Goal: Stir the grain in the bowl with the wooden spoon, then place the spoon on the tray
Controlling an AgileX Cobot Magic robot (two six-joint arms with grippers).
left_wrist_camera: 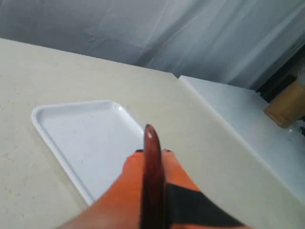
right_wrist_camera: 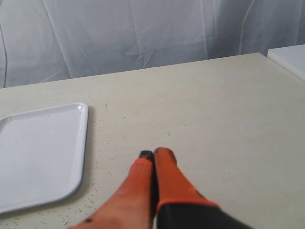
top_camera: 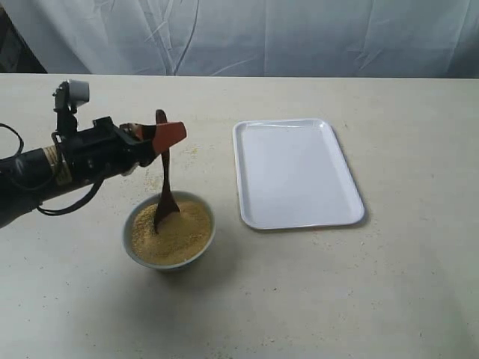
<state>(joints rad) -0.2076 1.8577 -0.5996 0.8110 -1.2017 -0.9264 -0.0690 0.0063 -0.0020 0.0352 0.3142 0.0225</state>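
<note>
At the left of the exterior view, the left arm (top_camera: 52, 168) is seen stretched almost level above the table (top_camera: 389, 284), reaching towards the middle. The left gripper (top_camera: 166, 137) is closed on the wooden spoon (top_camera: 165, 187); the slim handle is clamped between the orange fingers (top_camera: 174, 133) just below its top end. In the left wrist view the handle (left_wrist_camera: 153, 181) is shown pinched between the two orange pads, its rounded end projecting past them. The spoon is held nearly upright, slightly tilted, and its scoop is sunk in the grain (top_camera: 183, 235), which fills the bowl (top_camera: 129, 243) directly beneath the gripper. A few loose granules are scattered on the table behind the bowl. To the right of the bowl, and apart from it, the tray (top_camera: 296, 172) lies flat with nothing on it. The right gripper (right_wrist_camera: 153, 155) is not seen in the exterior view; in the right wrist view its orange fingers (right_wrist_camera: 167, 176) are pressed together with nothing between them, above bare table, with one corner of the tray (right_wrist_camera: 38, 157) beside it. A white cloth (top_camera: 262, 34) hangs behind the table.
</note>
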